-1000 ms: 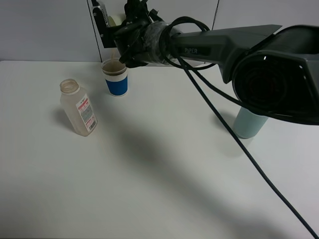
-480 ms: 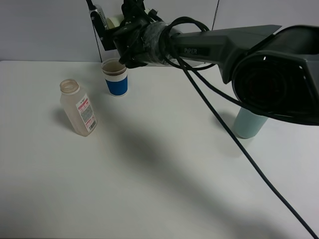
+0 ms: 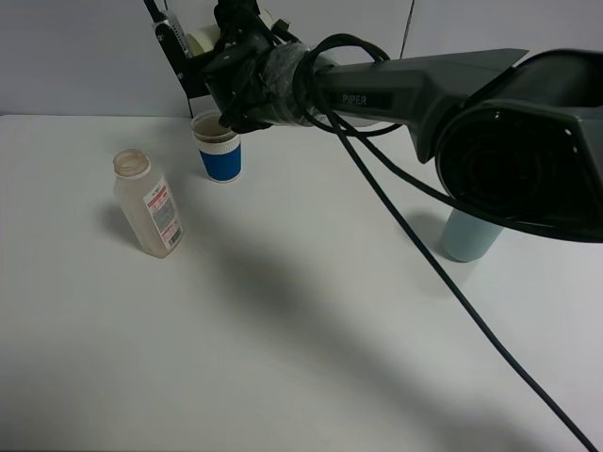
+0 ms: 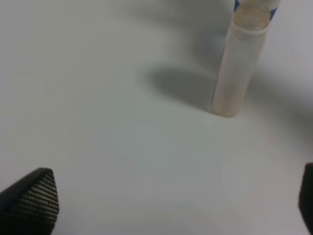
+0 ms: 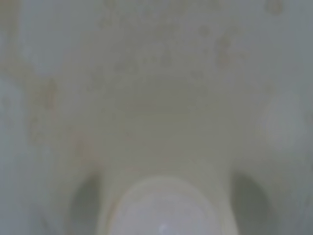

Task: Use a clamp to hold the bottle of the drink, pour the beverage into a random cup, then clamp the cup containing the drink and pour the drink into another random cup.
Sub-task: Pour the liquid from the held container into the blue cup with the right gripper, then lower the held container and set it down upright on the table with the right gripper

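Lifted higher than a second ago, the right gripper [image 3: 249, 40] holds the yellow-green cup [image 3: 201, 40], tipped above the blue-and-white cup [image 3: 219, 147]. Nearer, the bottle [image 3: 148, 203] stands upright. Left gripper [image 4: 161, 205] gapes wide, empty.

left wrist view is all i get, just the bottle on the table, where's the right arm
Observer: At the back of the table, with its gripper raised close by the blue cup.
Operator: is it holding anything
Observer: Yes, it is shut on the yellow cup, which is held tilted.
Operator: anything in the blue cup
Observer: Brown liquid shows inside it.
Operator: wheres the teal cup
Observer: The teal cup stands upright on the right side, partly hidden behind the right arm.
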Robot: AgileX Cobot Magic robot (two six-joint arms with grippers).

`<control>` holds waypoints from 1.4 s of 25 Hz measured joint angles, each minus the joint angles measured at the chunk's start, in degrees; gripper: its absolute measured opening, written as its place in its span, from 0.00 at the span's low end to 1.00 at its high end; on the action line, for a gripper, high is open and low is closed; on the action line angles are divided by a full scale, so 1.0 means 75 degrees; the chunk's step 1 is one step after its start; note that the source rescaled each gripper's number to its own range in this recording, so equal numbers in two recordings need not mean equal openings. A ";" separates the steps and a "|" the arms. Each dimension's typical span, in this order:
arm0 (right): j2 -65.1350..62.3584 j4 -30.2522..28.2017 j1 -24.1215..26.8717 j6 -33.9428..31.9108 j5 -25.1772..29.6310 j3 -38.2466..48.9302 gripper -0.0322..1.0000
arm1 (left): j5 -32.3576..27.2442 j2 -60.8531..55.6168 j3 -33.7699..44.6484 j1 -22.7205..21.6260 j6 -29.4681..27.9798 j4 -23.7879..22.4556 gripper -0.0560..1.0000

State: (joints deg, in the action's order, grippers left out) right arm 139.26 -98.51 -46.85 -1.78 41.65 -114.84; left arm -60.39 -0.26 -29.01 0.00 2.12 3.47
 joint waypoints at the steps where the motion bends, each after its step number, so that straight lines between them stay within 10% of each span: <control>1: 0.0000 0.0058 0.0000 -0.0174 0.0000 0.0000 0.06 | 0.0000 0.0000 0.0000 0.0000 0.0000 0.0000 1.00; 13: -0.0157 0.2699 0.0022 -0.3856 0.0878 0.0000 0.06 | 0.0000 0.0000 0.0000 0.0000 0.0000 0.0000 1.00; 35: -0.2469 0.7724 0.0063 -0.2463 0.0107 0.0490 0.06 | 0.0000 0.0000 0.0000 0.0000 0.0000 0.0000 1.00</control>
State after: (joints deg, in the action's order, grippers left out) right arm 120.74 -40.58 -46.38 -20.25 42.45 -111.17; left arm -60.39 -0.26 -29.01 0.00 2.12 3.47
